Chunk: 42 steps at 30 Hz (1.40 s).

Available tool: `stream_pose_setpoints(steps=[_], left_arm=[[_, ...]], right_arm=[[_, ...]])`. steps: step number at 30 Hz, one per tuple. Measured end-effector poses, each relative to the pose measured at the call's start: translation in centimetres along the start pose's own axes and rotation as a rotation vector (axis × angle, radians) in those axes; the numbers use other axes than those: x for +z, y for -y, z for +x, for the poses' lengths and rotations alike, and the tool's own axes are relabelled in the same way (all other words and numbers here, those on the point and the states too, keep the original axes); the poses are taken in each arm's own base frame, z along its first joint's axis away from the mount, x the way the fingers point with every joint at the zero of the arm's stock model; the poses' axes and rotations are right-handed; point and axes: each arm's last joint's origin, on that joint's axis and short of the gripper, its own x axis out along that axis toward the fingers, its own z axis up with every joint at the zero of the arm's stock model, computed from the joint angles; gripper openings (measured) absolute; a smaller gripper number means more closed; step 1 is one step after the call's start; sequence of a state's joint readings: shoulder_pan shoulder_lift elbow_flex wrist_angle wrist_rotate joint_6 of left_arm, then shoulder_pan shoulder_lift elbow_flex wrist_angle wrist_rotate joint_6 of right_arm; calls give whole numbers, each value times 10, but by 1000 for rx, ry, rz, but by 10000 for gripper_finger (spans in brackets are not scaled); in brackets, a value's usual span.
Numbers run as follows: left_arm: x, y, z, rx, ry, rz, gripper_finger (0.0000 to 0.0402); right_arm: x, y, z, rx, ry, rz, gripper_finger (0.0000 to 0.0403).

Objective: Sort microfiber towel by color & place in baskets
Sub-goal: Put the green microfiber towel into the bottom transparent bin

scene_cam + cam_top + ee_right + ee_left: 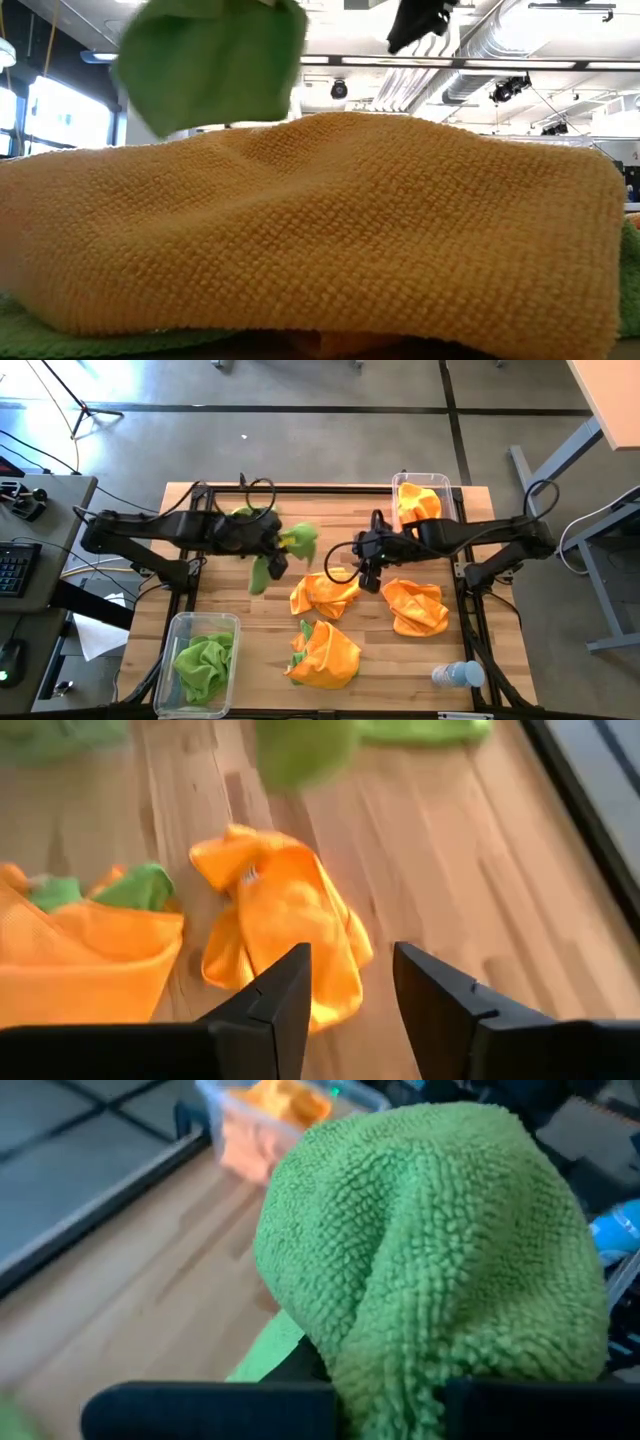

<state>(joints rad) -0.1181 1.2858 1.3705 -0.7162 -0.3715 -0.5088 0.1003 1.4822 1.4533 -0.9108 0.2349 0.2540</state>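
Observation:
My left gripper [277, 550] is shut on a lime green microfiber towel [296, 542], which hangs above the table's middle and fills the left wrist view [430, 1250]. My right gripper [350, 982] stands open above a crumpled orange towel [285, 915], touching nothing. Two more orange towels lie on the table, one at the right [415, 605] and one near the front [325, 652] on top of green cloth. A basket [178, 635] at the near left holds a green towel [203, 663]. A basket [400, 488] at the far right holds orange towels [420, 503]. My left gripper holds the green towel at a bunched part [400, 1370], and the cloth bulging over the fingers hides which part. The towel hangs slack below the gripper with its lower end [262, 578] clear of the table.
A small clear bottle with a blue cap [458, 675] lies at the near right corner. In the low view an orange towel [320, 230] fills the foreground. Bare wood lies between the left basket and the towels.

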Motion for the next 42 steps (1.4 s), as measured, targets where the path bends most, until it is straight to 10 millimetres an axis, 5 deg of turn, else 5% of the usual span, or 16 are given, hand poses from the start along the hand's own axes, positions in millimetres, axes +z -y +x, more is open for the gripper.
stream_pose_setpoints(steps=[16,33,42], left_arm=[[-33,54,-111,-80,-294,19,0],[-115,119,-166,-264,-494,119,0],[-135,133,-168,-302,-366,506,0]], right_arm=[[-25,-7,30,-4,-55,226,139],[-14,-58,14,166,189,490,139],[-26,-84,2,176,218,560,139]])
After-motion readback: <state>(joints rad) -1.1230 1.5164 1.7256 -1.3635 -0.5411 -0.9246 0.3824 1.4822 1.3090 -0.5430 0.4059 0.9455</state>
